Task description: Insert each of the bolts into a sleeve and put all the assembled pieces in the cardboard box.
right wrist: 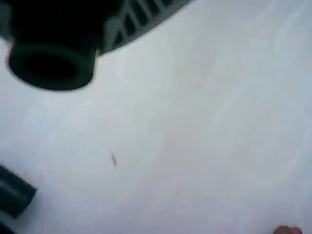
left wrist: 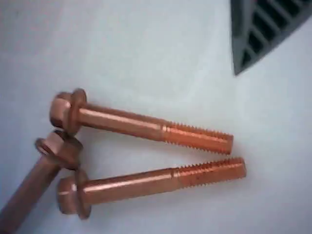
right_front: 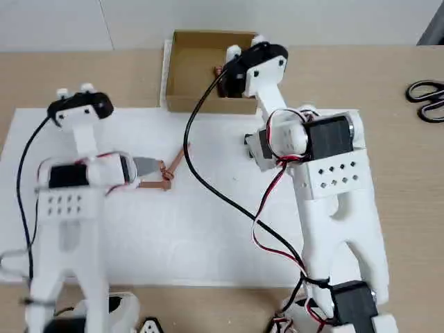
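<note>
While both arms hang over the white mat [right_front: 208, 229], three copper bolts [right_front: 168, 175] lie flat on it, a bit left of the middle. Two lie side by side, close but not touching. The third bolt [left wrist: 29, 195] has its head pressed up against their heads. The left gripper [right_front: 154, 168] sits just left of them, and I see nothing in it. I cannot tell if it is wide or shut.

The right gripper [right_front: 254, 148] is over the right part of the mat. It is just on the near side of the cardboard box [right_front: 187, 48], which stands at the far edge in the middle. A black sleeve [right wrist: 51, 63] sits right against that gripper's jaw. I cannot tell if it is pinched or only beside it. Another dark piece [right wrist: 14, 195] lies close by and may be a second sleeve.

I think a few things could go wrong here. The bolts are bunched up, so a grab at one could bump the others or lift two. They are round and could roll away. A black cable [right_front: 189, 128] hangs right beside them and could drag one. If the sleeve tips, a bolt would miss its hole.
</note>
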Tool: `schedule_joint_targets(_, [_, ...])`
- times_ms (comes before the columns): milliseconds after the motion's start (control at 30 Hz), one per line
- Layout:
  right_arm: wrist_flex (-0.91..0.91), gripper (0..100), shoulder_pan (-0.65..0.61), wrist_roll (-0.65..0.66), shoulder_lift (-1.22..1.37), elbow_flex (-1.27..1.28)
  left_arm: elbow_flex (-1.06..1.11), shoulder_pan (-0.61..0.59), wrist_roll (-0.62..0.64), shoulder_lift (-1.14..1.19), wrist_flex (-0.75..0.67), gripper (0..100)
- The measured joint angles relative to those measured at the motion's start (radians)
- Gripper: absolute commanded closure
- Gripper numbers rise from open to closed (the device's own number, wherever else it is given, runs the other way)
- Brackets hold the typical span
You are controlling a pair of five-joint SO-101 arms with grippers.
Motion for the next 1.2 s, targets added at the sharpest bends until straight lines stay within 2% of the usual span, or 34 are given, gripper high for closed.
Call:
schedule_joint_targets(133, [0.0,99.5,0.0,0.0,-0.005,0.005,-0.149,0.0,-0.123,0.184,-0.002,64])
schedule_joint_targets(300, [0.0,99.5,0.0,0.0,-0.005,0.008,-0.249,0.0,-0.153,0.338,0.04,69])
schedule_joint_targets(367, [0.0,99.5,0.0,0.0,-0.005,0.008,-0.253,0.0,-0.239,0.381,0.034,71])
schedule_joint_targets(533, [0.0,99.5,0.0,0.0,-0.005,0.008,-0.253,0.0,-0.568,0.454,-0.021,77])
schedule_joint_targets(600, [0.0,99.5,0.0,0.0,-0.005,0.008,-0.255,0.0,-0.629,0.47,-0.068,78])
schedule_joint_targets(867, [0.0,99.5,0.0,0.0,-0.005,0.008,-0.256,0.002,-0.661,0.543,-0.244,79])
schedule_joint_targets(1200, [0.0,99.5,0.0,0.0,-0.005,0.008,-0.298,0.077,-0.753,0.551,-0.192,79])
